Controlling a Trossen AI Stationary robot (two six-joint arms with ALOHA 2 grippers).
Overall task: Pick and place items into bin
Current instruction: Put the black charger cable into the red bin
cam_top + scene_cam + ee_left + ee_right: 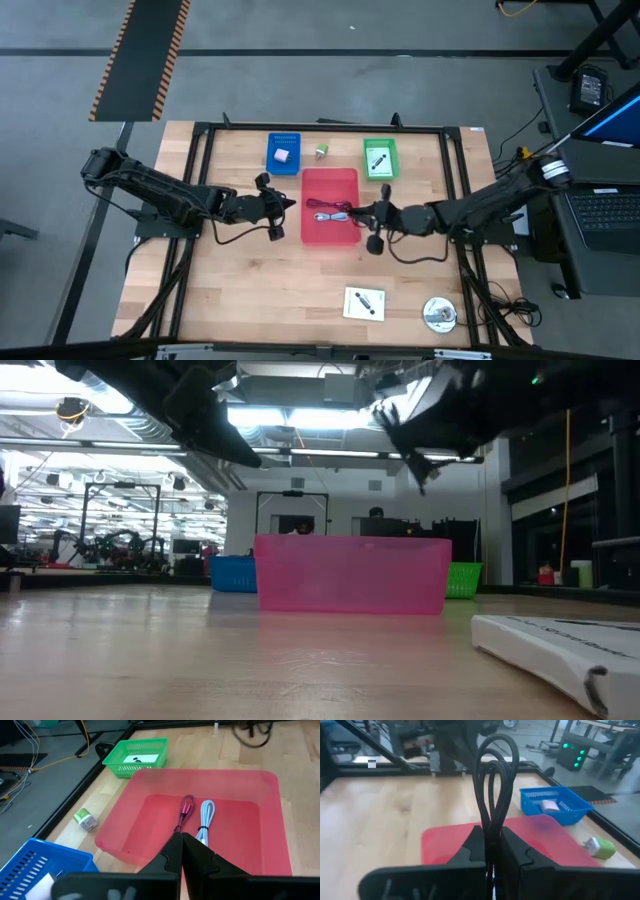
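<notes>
My right gripper (368, 213) is over the right rim of the red bin (330, 180) and is shut on a black coiled cable (495, 775). My left gripper (287, 204) hovers just outside the bin's left wall with its fingers shut (181, 845) and nothing between them. A reddish cable (185, 811) and a white cable (205, 820) lie on the bin floor. The pink block (283, 156) sits in the blue tray. The white-green packet (322, 151), white card (364, 302) and silver disc (439, 314) lie on the table. My right gripper pinches the black coiled cable between its two fingers (470, 847) near the middle of the coil (492, 827). The fingers come level from the table's right. The loops (496, 750) stick out beyond the fingertips, lifted clear above the bin.
A blue tray (284, 140) and a green tray (380, 147) stand behind the red bin. The card (560, 650) lies close to the near edge. A black frame rail (205, 160) runs around the table. Bare wood lies in front of the bin.
</notes>
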